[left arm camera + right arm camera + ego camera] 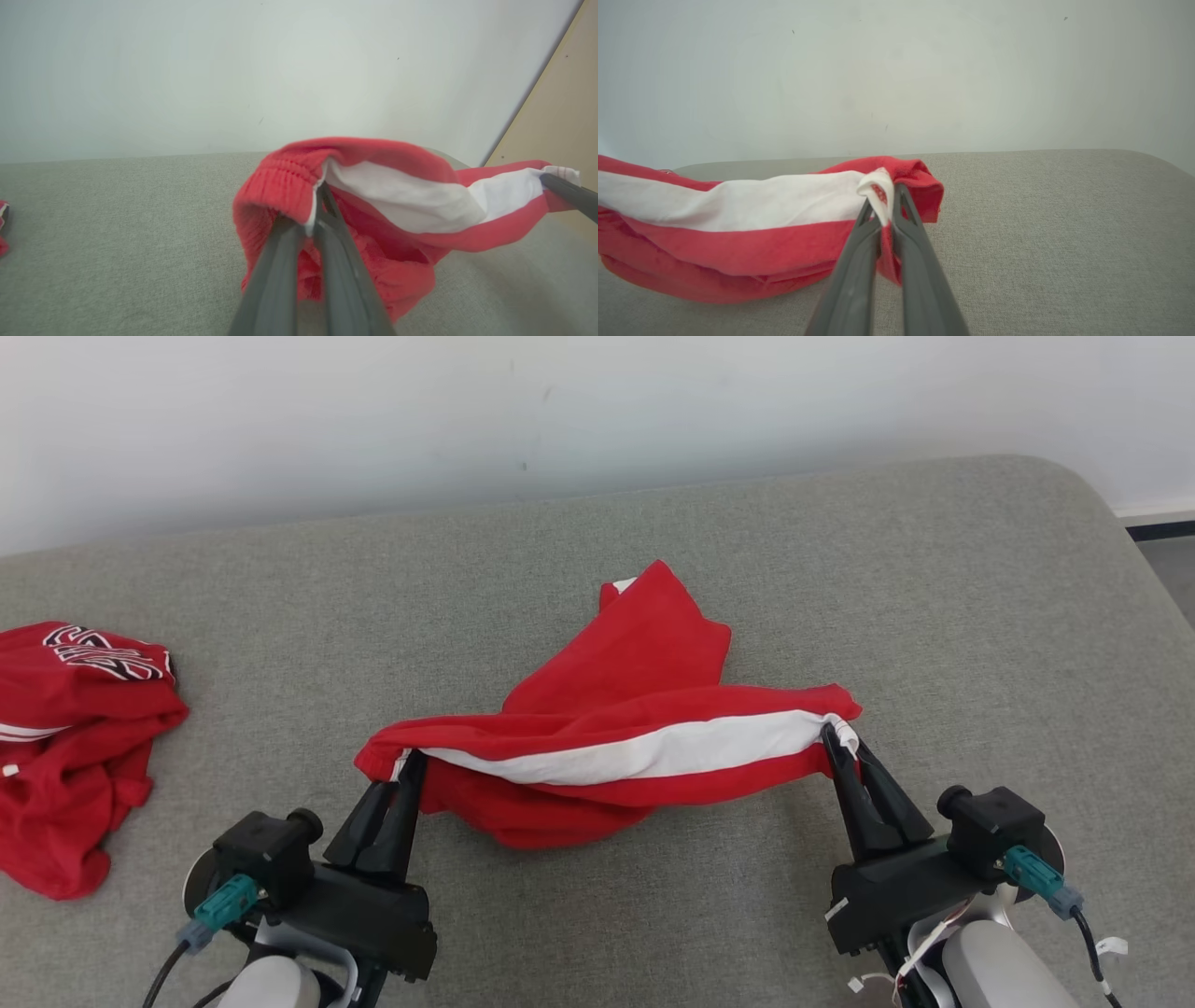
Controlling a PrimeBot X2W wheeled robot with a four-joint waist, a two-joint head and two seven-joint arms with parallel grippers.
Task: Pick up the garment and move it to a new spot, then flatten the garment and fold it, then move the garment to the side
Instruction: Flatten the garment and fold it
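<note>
The left fingers point(394, 812) are clenching on one end of the red garment point(644, 663). Their tips are biting the ribbed hem point(280, 186) just where the white stripe point(653, 751) is beginning. In the left wrist view the two left fingers point(275, 280) are lying close together with only a thin fold of cloth between them, and the hem is curling over their tips. The right fingers point(864, 803) are clenching on the other end of the same garment. In the right wrist view these fingers point(850, 280) are pinching a small white fold point(878, 186) at the end of the stripe, and red cloth is bunching just beside the tips.

Between the two pairs of fingers the garment is hanging as a slack band with the white stripe facing up. Its lower red part is sagging down and resting on the grey cushioned surface point(934, 597). Beyond the stripe, away from the fingers, a wide red flap is lying on the surface and pointing toward the pale wall point(373, 411).

In the left wrist view the right fingers point(570, 193) are coming in from the right edge and gripping the far end of the stripe, with a light wooden panel point(560, 102) standing behind them.

Well to the left of the left fingers, a second red garment point(65, 756) with black and white lettering is lying crumpled on the same surface, apart from the held one.
</note>
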